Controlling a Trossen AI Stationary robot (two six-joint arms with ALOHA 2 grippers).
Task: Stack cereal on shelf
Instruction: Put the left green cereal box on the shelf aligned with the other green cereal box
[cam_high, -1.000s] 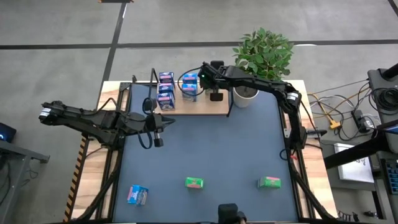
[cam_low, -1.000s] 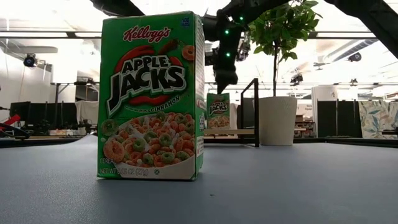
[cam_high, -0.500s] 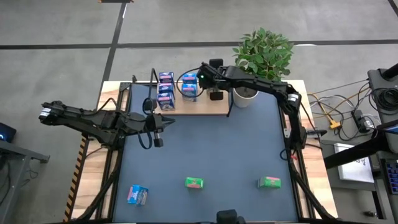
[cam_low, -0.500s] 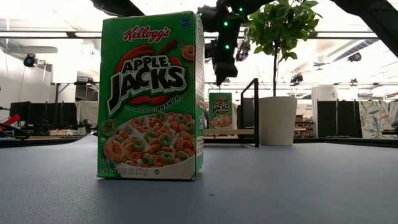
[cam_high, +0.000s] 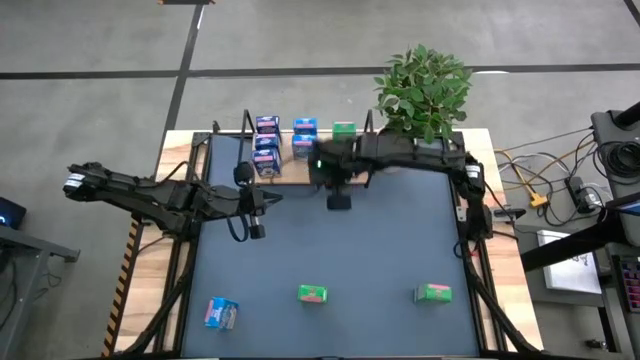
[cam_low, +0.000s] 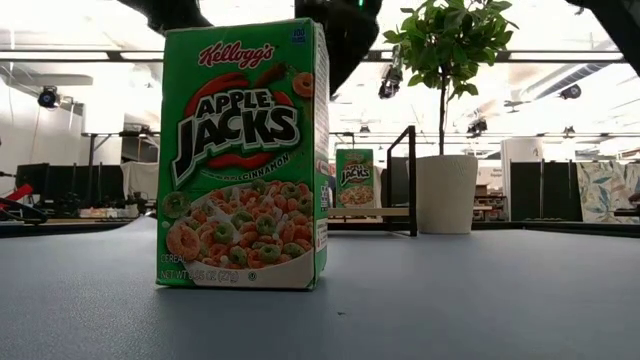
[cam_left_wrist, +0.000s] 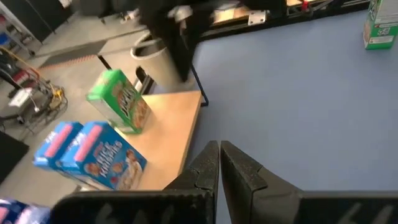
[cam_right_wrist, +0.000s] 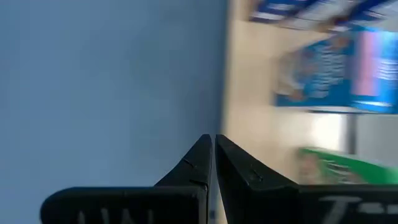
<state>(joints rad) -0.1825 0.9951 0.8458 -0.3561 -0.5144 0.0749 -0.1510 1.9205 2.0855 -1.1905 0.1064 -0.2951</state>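
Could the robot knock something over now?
Maybe. The right gripper, shut and empty, hangs just in front of the shelf, so a swing of that arm could bump the green cereal box standing on it. The plant pot stands right by the shelf's end, near the same arm. The left gripper, also shut, waits over the mat near the blue boxes.

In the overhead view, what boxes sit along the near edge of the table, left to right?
Light blue cereal box → green cereal box → second green cereal box.
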